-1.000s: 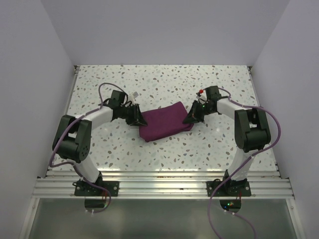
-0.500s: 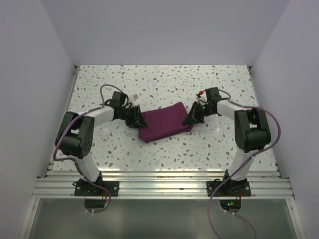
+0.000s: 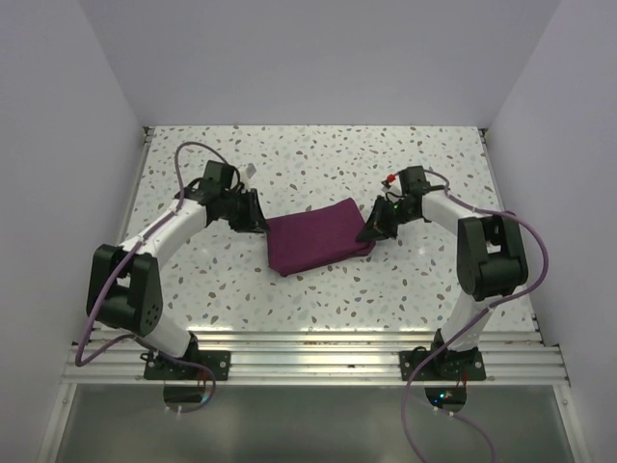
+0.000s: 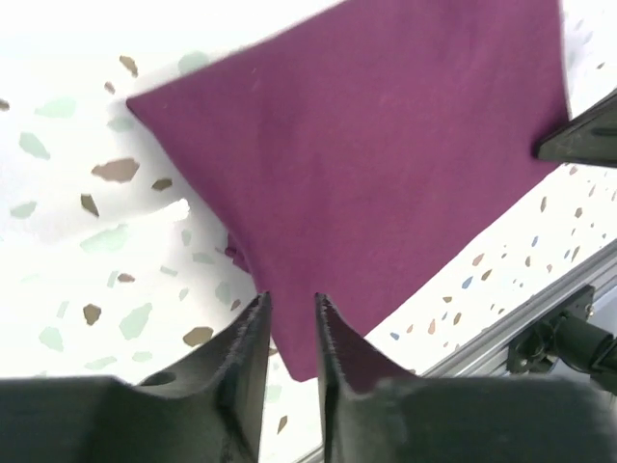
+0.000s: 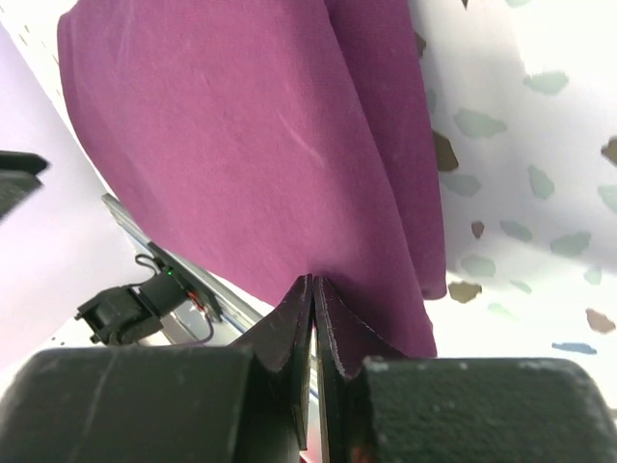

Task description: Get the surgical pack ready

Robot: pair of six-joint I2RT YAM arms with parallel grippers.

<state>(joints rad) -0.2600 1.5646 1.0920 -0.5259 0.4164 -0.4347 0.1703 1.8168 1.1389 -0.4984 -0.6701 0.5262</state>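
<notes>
The surgical pack [image 3: 316,236] is a compact plum-purple cloth bundle lying flat mid-table, and only its cloth shows. My left gripper [image 3: 255,220] hovers just off its left edge. In the left wrist view that gripper [image 4: 291,299] is open by a narrow gap with nothing between the fingers, and the pack [image 4: 366,145] lies beyond the tips. My right gripper [image 3: 369,230] rests on the bundle's right edge. In the right wrist view it [image 5: 313,280] is shut, its tips pressed against the pack [image 5: 241,125]. I cannot tell whether a fold is pinched.
The speckled white table [image 3: 318,159] is boxed in by pale walls at the left, right and back. An aluminium rail [image 3: 308,357] carrying both arm bases runs along the near edge. The right arm's dark finger [image 4: 588,135] shows at the edge of the left wrist view.
My left gripper has drawn back to the left and slightly away from the bundle's left edge, its arm swinging outward. The right gripper and the pack have stayed put.
</notes>
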